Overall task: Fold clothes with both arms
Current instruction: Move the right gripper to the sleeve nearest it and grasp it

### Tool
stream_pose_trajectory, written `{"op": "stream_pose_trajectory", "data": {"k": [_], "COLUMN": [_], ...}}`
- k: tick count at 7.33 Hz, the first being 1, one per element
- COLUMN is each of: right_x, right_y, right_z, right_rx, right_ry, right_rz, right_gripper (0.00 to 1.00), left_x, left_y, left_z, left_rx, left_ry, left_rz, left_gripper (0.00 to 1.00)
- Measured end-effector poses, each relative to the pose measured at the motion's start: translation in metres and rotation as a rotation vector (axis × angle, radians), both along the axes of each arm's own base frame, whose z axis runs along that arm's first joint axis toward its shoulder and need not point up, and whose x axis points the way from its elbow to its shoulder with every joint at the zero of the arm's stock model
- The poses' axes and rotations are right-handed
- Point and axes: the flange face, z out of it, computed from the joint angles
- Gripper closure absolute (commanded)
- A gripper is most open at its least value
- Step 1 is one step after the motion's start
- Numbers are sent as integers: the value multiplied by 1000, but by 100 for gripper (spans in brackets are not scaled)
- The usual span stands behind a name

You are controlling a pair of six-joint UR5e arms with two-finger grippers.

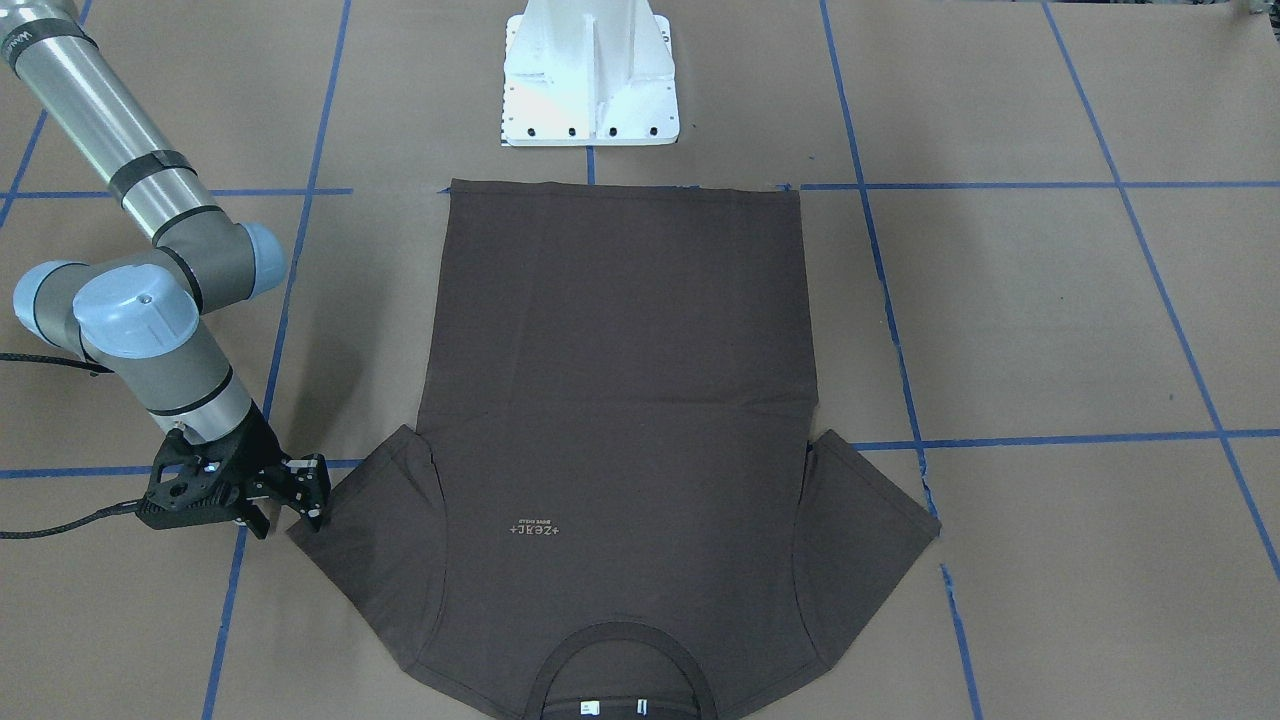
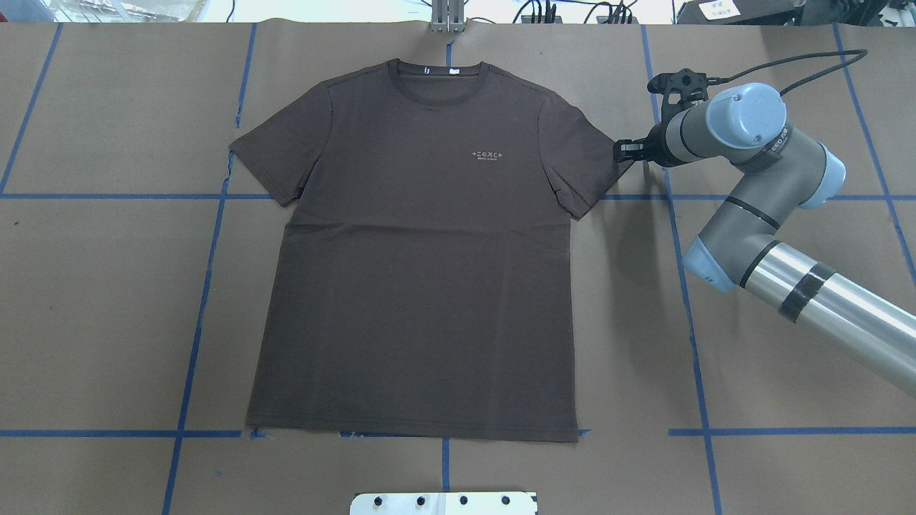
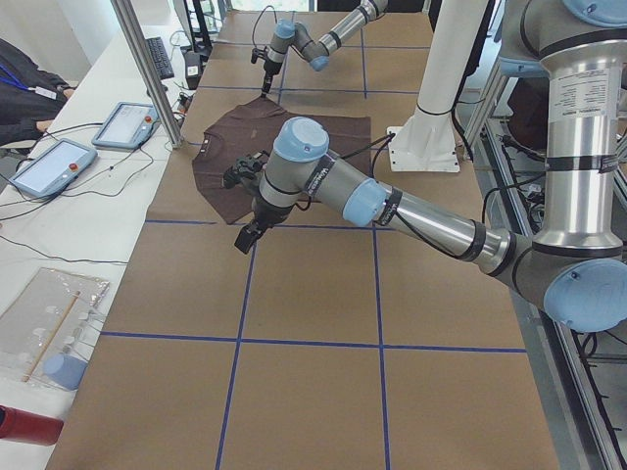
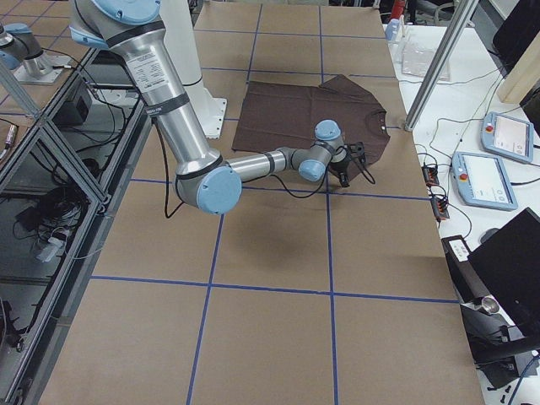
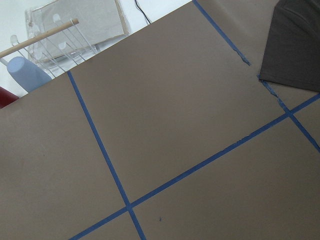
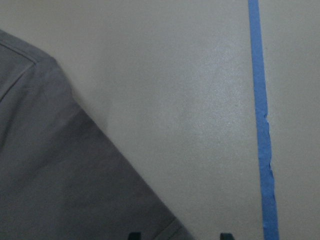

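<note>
Only side-on, the left tool (image 3: 245,236).

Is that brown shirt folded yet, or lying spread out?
Spread out. The T-shirt lies flat, logo side up, both sleeves out to the sides and the hem straight; no part is turned over itself.

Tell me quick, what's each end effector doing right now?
Left end effector: above the table, holding nothing; whether it's open cannot be told.
Right end effector: open at the T-shirt sleeve, holding nothing.
</note>
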Motion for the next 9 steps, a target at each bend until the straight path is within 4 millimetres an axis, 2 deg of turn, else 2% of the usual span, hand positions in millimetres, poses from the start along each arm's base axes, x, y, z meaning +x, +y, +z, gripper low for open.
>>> {"op": "stream_pose_trajectory", "data": {"k": [2, 3, 5, 6, 8, 9], "right_x": [-3, -4, -4, -5, -5, -7], "right_y": [1, 1, 1, 1, 1, -2], "right_z": [0, -1, -1, -1, -3, -13], "right_rx": [4, 5, 5, 5, 7, 14], "right_ry": [4, 7, 7, 7, 5, -3], "right_rz": [2, 4, 6, 7, 6, 8], "right_gripper": [43, 65, 96, 100, 100, 100], "left_x": [0, 0, 0, 0, 0, 0], "left_y": [0, 0, 0, 0, 0, 0], "left_z": [0, 1, 0, 0, 1, 1], "left_rx": [0, 1, 2, 2, 1, 0], "left_ry": [-1, -2, -3, -3, -3, -3], "left_rz": [1, 1, 1, 2, 2, 2], "left_gripper": [0, 0, 0, 0, 0, 0]}}
